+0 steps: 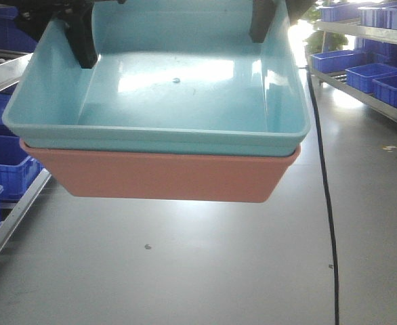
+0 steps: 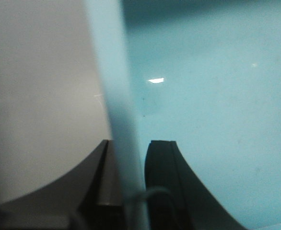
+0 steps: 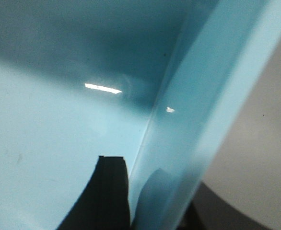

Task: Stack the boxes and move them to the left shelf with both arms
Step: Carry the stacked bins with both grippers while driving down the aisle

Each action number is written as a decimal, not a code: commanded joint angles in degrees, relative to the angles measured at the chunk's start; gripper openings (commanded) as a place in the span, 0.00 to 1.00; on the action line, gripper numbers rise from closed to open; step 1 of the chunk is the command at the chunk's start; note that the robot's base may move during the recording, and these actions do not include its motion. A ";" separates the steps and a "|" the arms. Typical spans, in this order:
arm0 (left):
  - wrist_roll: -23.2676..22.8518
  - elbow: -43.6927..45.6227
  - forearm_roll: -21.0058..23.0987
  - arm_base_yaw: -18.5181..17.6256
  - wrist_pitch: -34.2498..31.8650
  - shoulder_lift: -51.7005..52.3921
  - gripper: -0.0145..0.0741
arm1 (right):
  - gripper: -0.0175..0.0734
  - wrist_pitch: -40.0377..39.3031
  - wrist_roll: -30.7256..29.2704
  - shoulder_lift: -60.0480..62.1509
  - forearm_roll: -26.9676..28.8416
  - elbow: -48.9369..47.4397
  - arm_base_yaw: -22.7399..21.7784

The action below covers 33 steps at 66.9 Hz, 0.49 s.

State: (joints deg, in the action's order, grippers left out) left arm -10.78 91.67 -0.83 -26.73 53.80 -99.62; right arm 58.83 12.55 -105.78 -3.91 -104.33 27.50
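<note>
Bins aloft: blue bin (image 1: 185,95) nested in pink bin (image 1: 164,177), beside the left shelf (image 1: 2,80).
Left claw (image 2: 127,160) and right claw (image 3: 147,196) each pinch a blue wall; uneven arm travel could twist the stack or shed the pink bin.

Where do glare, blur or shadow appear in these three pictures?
Front view: broad white glare inside the light sky-blue plastic bin, background overexposed at upper right. Left wrist view: bin rim blurred, one small highlight. Right wrist view: bright streak, dark shadow above.
</note>
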 commanded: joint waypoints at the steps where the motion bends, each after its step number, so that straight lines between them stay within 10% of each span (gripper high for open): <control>1: 0.64 3.58 8.43 -1.66 -9.47 3.96 0.16 | 0.25 -8.11 -1.34 4.16 9.90 -2.59 2.13; 33: 0.64 3.58 8.30 -1.66 -6.96 3.96 0.16 | 0.25 -2.80 -1.34 4.16 8.72 -2.59 2.13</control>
State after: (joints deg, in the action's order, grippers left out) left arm -10.70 92.06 -0.54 -26.73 55.65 -99.49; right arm 61.76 12.55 -105.53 -3.67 -104.33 27.50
